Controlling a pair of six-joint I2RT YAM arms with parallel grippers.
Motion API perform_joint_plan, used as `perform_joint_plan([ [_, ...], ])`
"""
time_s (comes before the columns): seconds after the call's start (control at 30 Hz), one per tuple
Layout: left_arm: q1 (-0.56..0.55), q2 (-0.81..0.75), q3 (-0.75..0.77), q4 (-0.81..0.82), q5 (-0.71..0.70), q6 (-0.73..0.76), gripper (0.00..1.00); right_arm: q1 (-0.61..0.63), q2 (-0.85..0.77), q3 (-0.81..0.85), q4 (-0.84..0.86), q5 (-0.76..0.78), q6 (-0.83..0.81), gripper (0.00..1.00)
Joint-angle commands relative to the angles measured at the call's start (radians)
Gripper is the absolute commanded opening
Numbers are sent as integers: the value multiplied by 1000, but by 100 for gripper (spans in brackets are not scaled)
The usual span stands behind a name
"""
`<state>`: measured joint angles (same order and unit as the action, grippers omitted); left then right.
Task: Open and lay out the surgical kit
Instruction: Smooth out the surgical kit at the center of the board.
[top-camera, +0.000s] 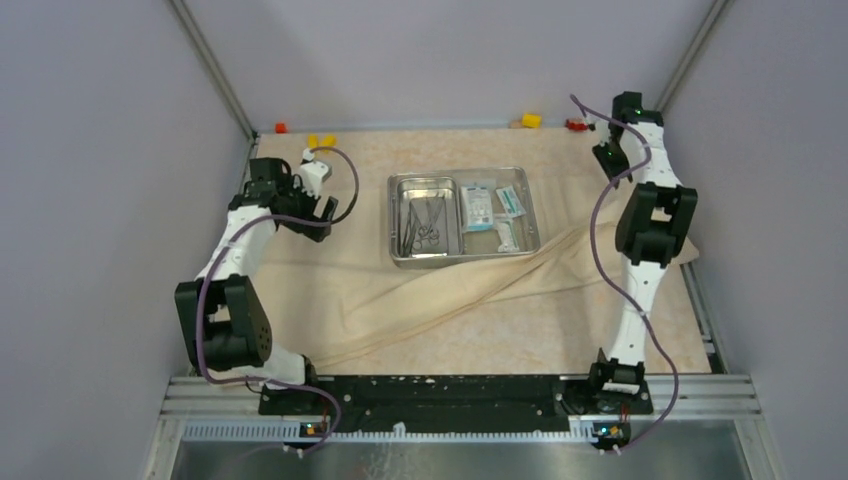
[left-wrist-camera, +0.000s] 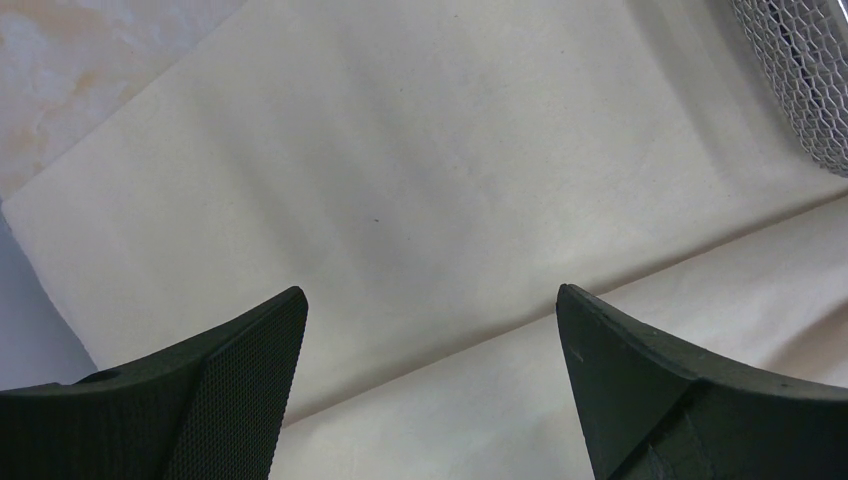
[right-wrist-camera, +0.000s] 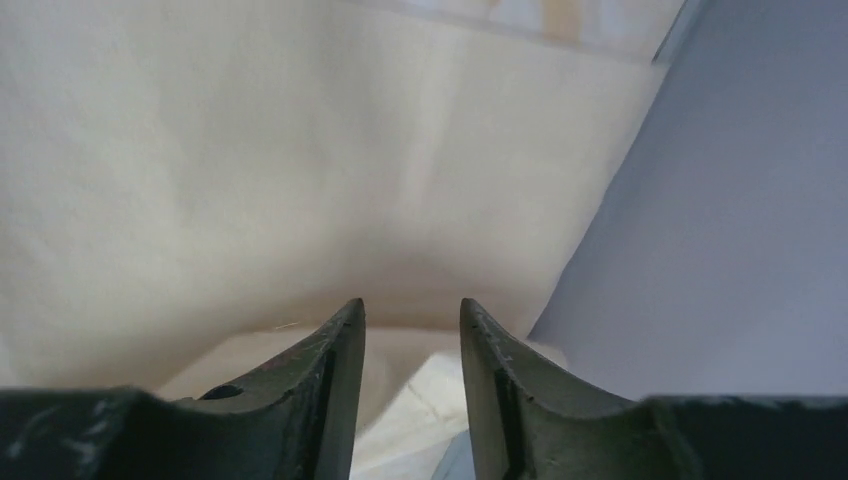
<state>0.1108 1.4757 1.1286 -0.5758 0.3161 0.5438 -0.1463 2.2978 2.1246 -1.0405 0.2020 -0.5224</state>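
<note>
The shiny steel tray (top-camera: 534, 215) sits on the spread beige cloth wrap (top-camera: 400, 295) at mid-table. Thin scissors and forceps (top-camera: 425, 225) lie in its left half, white-and-teal packets (top-camera: 492, 207) in its right half. A long fold of cloth runs from the lower left up to the right, below the tray. My left gripper (top-camera: 322, 208) hovers left of the tray, wide open and empty over the cloth (left-wrist-camera: 400, 150); a mesh edge (left-wrist-camera: 800, 70) shows at the top right of the left wrist view. My right gripper (top-camera: 608, 160) is at the far right, slightly open and empty above the cloth (right-wrist-camera: 200, 150).
Small yellow blocks (top-camera: 320, 141) and a red one (top-camera: 281, 127) lie at the back left; a yellow block (top-camera: 531, 120) and a red one (top-camera: 575, 125) at the back right. Grey walls enclose the table; the right wall (right-wrist-camera: 720, 200) is close to my right gripper.
</note>
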Motion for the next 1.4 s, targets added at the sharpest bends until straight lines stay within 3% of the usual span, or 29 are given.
perform_joint_plan([
  [0.0,-11,55,65,53,-9,-19,99,73,55,202,2,89,0,44],
  [0.23,-13,119,86,96,-18,-14,99,96,-8,144,65,116,27,57],
  [0.4,-13,145,125,113,4,-30,99,50,-250,-172,206,80,31,61],
  [0.7,-19,153,168,101,33,-66,99,-223,-541,-591,312,-185,40,61],
  [1.0,-31,172,221,60,39,-105,99,-418,-494,-702,394,-483,108,55],
  [1.37,-34,193,247,40,5,-120,99,-437,-313,-580,403,-557,120,49],
])
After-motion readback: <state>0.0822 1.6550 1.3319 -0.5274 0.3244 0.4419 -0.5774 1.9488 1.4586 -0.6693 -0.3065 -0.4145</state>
